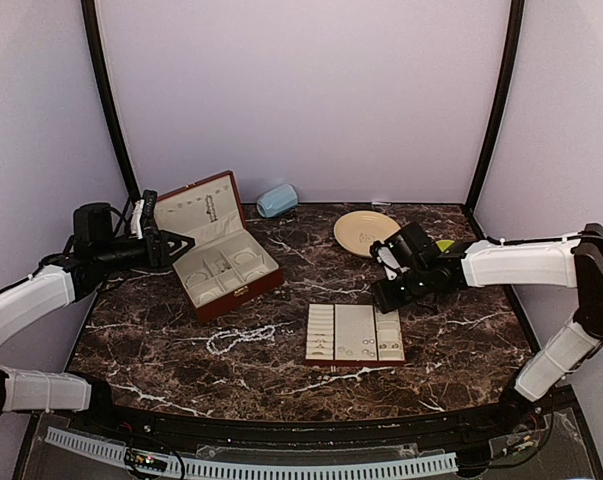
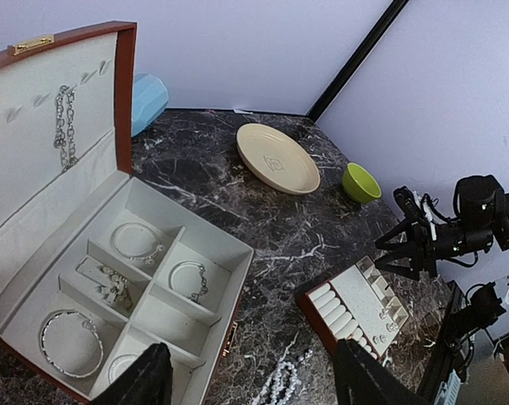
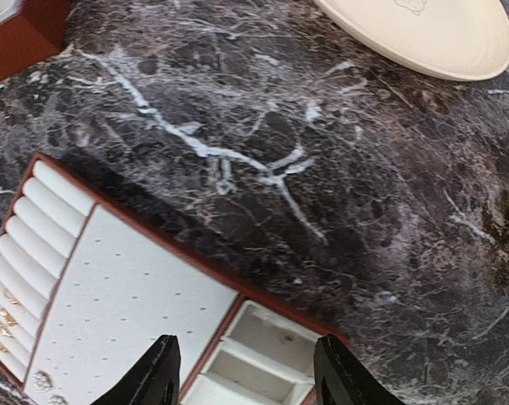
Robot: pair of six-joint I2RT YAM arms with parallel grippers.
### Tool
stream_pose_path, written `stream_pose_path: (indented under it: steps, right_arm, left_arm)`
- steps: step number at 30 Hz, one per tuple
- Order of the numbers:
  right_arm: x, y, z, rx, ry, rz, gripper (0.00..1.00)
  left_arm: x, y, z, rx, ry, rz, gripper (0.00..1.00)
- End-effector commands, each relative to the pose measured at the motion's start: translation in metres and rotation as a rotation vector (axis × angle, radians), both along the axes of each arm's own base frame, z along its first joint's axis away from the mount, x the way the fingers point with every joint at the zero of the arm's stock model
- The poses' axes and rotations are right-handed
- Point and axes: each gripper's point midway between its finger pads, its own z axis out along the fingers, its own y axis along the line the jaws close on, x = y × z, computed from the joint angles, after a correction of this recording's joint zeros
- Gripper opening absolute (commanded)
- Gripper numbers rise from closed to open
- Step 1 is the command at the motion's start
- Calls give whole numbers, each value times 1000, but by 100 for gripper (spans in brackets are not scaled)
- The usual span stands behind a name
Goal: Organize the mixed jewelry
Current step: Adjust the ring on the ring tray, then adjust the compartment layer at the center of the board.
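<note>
At the left side of the counter (image 1: 141, 330), the left end effector (image 1: 176, 243) hung with its fingers apart and nothing between them, close to the left edge of the open box (image 1: 216, 255). A chain (image 2: 64, 126) hung in the box's lid and bracelets (image 2: 68, 342) lay in its lined compartments. The pearl strand (image 1: 239, 338) lay loose on the bare counter in front of the box, between the box and the tray (image 1: 353, 333). It was apart from the left end effector, to its right and nearer the arms; in the left wrist view its end showed low between the two fingers. A blue case (image 1: 277, 200) sat behind the box.

Further right, the rings and earrings (image 1: 366, 347) sat in the near part of the tray. The right end effector (image 1: 383, 275) hovered over the tray's far right corner, fingers apart and holding nothing, so the small pieces lay on its near side, not touching it. A plate (image 1: 366, 232) and a green bowl (image 1: 443, 245) stood behind it.
</note>
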Motion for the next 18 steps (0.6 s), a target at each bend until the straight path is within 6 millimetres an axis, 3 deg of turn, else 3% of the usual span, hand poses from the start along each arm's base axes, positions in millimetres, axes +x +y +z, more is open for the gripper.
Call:
stream_pose_path:
  steps: [1,8,18]
  right_arm:
    - [19,-29,-7,-70,-13,-40,55]
    - [37,-41,-20,-157,14,-19,44]
    - [42,-40,-30,-202,50,-3,43]
  left_arm:
    - [-1,1,-1,19,-13,0,68]
    - [0,1,-3,23,-7,4,68]
    - [0,1,-2,20,-4,1,68]
